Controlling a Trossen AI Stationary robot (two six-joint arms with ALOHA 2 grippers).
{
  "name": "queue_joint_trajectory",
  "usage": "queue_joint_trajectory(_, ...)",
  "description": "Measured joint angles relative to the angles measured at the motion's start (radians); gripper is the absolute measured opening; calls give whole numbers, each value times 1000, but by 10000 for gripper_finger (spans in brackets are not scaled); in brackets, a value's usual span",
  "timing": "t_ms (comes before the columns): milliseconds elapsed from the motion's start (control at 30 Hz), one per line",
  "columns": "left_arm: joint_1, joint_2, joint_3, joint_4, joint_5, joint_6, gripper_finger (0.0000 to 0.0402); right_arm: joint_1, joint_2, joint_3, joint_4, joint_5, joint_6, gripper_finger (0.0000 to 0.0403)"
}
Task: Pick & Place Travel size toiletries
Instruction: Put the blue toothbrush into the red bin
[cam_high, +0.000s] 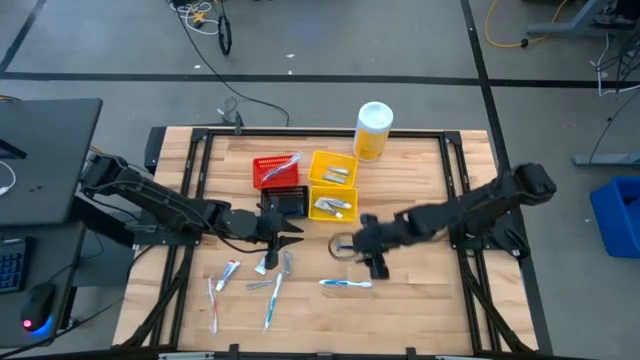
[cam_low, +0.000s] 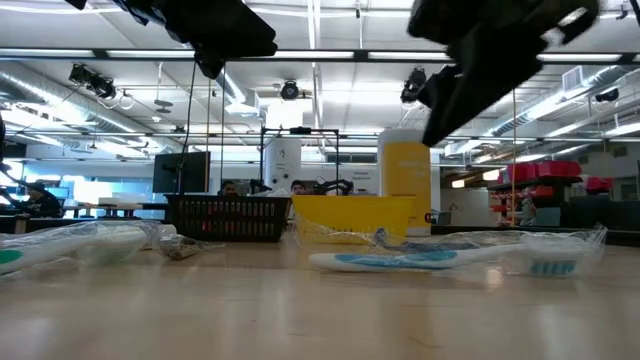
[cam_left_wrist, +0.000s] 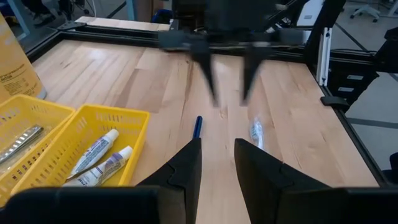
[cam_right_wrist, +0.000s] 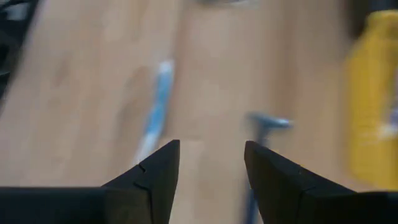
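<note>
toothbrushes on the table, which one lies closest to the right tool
The blue-and-white toothbrush lying alone just in front of the right tool. The other toothbrushes lie in a cluster farther over, near the left tool.

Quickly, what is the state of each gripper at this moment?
Left gripper: open, holding nothing.
Right gripper: open, holding nothing, above the table near a toothbrush.
</note>
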Motion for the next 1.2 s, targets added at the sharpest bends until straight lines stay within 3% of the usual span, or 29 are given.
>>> queue_joint_trajectory(233,0,0,0,2,0,0,103,160,8,-122,169,18,130,222)
queue_joint_trajectory(400,0,0,0,6,-19,0,103,203,45,-203,285,48,193,224)
queue_joint_trajectory(767,2,0,1,7,-23,0,103,211,208,-211,379,76,207,195)
queue_joint_trajectory(1200,2,0,1,1,-22,0,103,207,215,-210,389,117,157,114)
